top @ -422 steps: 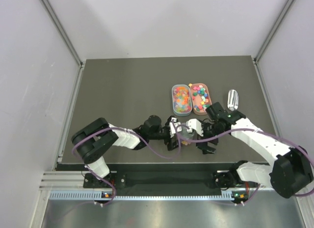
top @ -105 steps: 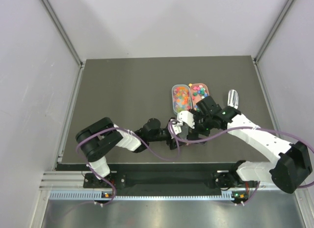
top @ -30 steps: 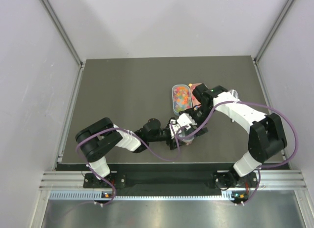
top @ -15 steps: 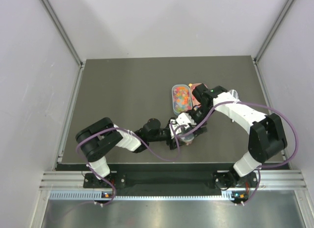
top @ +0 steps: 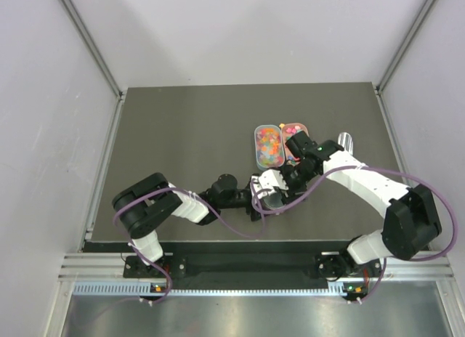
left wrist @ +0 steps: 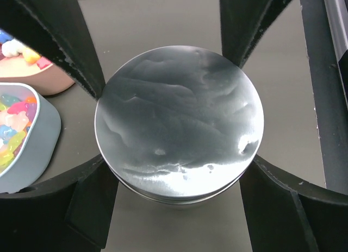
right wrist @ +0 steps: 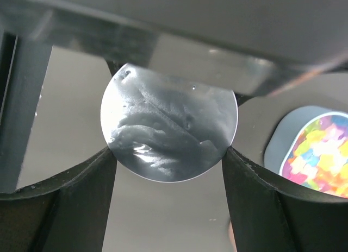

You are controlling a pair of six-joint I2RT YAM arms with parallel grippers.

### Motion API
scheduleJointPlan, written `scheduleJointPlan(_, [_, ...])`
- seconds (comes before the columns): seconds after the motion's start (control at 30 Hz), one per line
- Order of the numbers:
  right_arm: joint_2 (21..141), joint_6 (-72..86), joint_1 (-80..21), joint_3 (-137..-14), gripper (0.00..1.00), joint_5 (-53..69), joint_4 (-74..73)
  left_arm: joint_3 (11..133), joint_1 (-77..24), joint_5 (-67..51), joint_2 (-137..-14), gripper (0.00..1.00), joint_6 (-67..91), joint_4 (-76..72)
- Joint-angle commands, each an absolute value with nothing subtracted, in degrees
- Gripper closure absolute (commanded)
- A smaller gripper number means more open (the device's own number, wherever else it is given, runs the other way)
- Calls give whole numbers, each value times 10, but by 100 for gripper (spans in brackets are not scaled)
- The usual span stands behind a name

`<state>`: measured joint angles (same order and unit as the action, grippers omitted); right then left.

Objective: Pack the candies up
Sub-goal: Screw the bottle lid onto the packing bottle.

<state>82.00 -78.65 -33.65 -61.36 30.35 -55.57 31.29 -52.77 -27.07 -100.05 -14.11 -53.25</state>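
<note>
A clear round cup with a silvery lid stands on the dark table near the front. My left gripper is shut on the cup's sides. From above, my right gripper holds the lid by its rim, both fingers touching its edge. In the top view both grippers meet at the cup, which they mostly hide. The candies fill a grey tray and a pink tray just behind; they also show as candies and candies.
A clear scoop lies right of the trays, partly behind the right arm. The grey tray sits close behind the cup. The table's near edge rail runs in front of the cup.
The right gripper's fingers have closed in onto the lid's rim, and the right arm's elbow has swung out to the right. The left arm and the cup have stayed put.
</note>
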Motion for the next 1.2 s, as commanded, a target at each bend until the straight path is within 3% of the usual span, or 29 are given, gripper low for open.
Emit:
scheduleJointPlan(0.0, [830, -669, -375, -592, 50, 350, -509, 321, -539, -256, -1033, 100, -157, -448])
scheduleJointPlan(1.17, [779, -264, -402, -492, 52, 298, -265, 321, -539, -258, -1035, 100, -161, -449])
